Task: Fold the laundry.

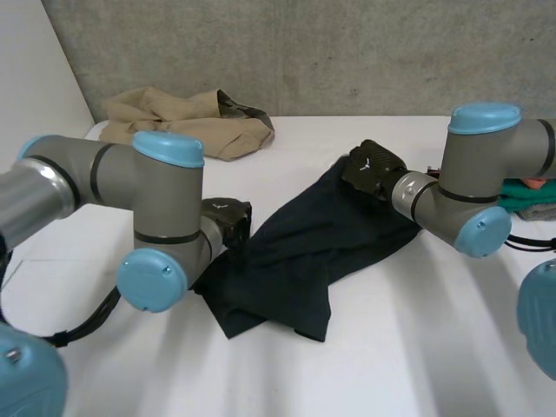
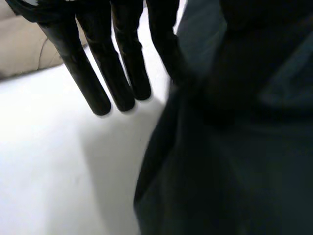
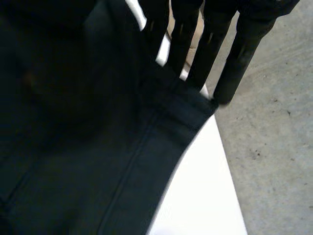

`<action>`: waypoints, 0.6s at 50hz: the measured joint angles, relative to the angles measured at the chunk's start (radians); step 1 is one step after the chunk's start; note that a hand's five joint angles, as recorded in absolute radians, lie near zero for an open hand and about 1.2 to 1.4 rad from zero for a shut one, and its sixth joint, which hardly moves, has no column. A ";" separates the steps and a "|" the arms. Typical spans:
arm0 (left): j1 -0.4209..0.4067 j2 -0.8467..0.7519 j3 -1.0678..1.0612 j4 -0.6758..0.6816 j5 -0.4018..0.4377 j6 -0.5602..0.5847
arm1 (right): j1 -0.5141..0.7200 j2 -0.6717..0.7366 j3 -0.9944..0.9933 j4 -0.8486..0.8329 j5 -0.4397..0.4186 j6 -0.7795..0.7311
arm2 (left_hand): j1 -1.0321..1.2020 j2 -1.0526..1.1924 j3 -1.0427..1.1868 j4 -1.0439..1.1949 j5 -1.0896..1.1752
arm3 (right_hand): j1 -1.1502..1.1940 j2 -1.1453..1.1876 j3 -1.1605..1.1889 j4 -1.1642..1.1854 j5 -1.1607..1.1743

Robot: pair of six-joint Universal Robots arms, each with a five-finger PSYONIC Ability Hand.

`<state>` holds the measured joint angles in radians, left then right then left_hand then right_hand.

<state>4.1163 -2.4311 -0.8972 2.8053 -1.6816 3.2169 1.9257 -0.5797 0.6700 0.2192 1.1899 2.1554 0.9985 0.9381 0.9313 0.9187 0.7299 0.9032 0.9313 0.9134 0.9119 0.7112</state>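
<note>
On white table point(image 1: 408, 347), left hand point(image 1: 228, 219) and right hand point(image 1: 372, 172) seemingly pinch garment point(image 1: 304, 252).

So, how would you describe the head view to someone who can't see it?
A dark garment lies crumpled on a white table, with a black robot hand at each end: the left hand at its left edge, the right hand at its far end. A tan cloth is heaped at the table's far left, by a concrete wall.
</note>
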 measured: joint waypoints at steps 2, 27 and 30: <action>0.003 -0.022 0.034 0.016 -0.002 0.035 | 0.000 0.018 -0.028 -0.019 -0.001 -0.006 | 0.159 0.218 0.216 0.238 0.230 | 0.167 0.185 0.188 0.188 0.203; 0.077 0.320 0.039 0.761 0.081 0.345 | -0.018 -0.366 0.234 -0.893 0.183 0.381 | 0.159 0.256 0.256 0.280 0.266 | 0.227 0.243 0.274 0.283 0.283; 0.089 0.359 -0.103 0.747 0.099 0.318 | -0.022 -0.428 0.392 -0.870 0.168 0.382 | 0.159 0.256 0.257 0.280 0.266 | 0.227 0.243 0.274 0.283 0.283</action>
<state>4.2050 -2.0722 -0.9998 3.5521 -1.5827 3.5353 1.9033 -1.0078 1.0621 -0.6509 1.3581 2.5378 1.1576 1.1944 1.1881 1.1986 0.9964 1.1301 1.1745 1.1870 1.1952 0.9939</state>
